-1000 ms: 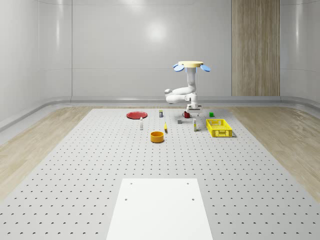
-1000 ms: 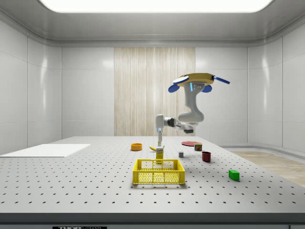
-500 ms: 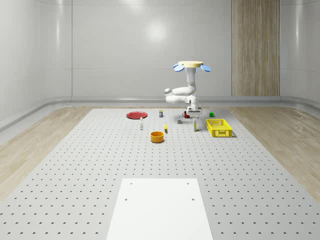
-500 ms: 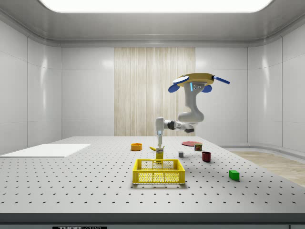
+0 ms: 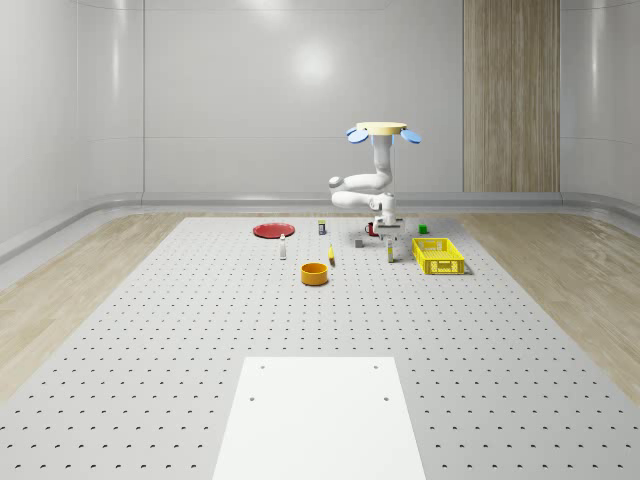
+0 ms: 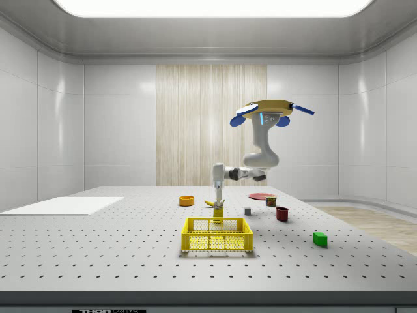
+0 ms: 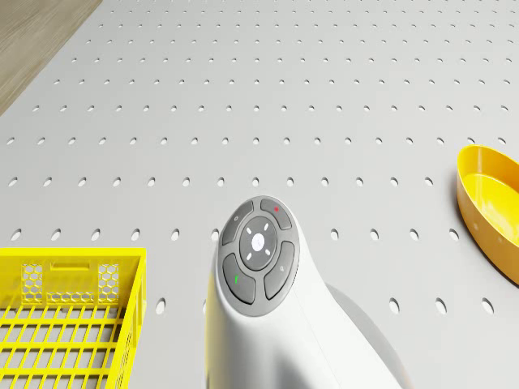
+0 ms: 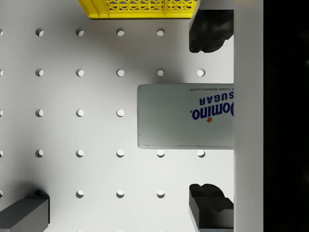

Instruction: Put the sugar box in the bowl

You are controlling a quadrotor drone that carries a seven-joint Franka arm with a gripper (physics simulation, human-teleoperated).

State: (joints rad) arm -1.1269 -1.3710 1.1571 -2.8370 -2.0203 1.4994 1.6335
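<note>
A flat tan disc body is seen on the drone [image 6: 265, 107], with blue rotor blades at its sides and a small lit blue panel beneath; a glossy white arm [image 5: 368, 182] of rounded segments is carried below; a grey round button pad with a red and a green mark is set in the wrist [image 7: 258, 261]; the fingers [image 8: 207, 31] are black and blocky.

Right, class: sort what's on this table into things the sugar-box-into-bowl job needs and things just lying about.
Needed:
sugar box, standing upright beside the yellow crate
orange bowl
gripper, open, straddling the box top; drone hovers above

Lying about:
yellow crate
red plate
red mug
green block
small can
grey cube
</note>
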